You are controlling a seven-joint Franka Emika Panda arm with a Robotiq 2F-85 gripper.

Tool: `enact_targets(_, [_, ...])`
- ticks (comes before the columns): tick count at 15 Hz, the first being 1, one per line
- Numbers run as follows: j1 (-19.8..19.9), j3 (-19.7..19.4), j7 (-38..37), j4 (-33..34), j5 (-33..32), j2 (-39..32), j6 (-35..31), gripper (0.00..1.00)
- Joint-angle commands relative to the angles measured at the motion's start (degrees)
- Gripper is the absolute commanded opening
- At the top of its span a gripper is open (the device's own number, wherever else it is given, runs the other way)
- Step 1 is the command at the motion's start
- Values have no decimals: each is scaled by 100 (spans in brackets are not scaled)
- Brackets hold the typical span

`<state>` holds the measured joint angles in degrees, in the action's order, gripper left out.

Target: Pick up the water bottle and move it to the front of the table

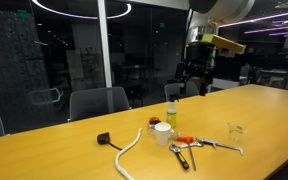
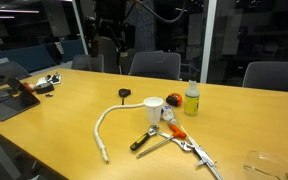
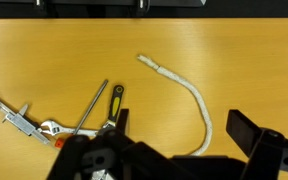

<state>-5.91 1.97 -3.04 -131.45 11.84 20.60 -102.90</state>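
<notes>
Over table [image 1: 44, 150] far end: end effector [image 3: 181, 124] hangs high, fingers spread wide, nothing held. Beneath it, wrist view: white rope [image 3: 192, 92], wrench [image 3: 24, 122]. Bottle [image 1: 171, 110] upright on table, just beside cup [image 1: 162, 132], well apart from end effector.

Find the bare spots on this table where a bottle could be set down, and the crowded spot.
Bare: the table between the white cord and the dark device, and the far end past the glass. Crowded: around the cup, bottle and tools.
</notes>
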Motion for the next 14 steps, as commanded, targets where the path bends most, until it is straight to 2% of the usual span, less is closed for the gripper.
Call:
enact_targets(1, [72,67,35,25,8,-31,17,100])
enact_targets(5, [45,48,387,61,-128,-92,-23,100])
enact_targets(8, [46,58,826,59,-520,-131,-246,100])
enact_targets(11, [42,-3,1293,42,-802,-265,-694,100])
enact_targets(14, [68,-94,1637,11,-815,-534,-1333,100])
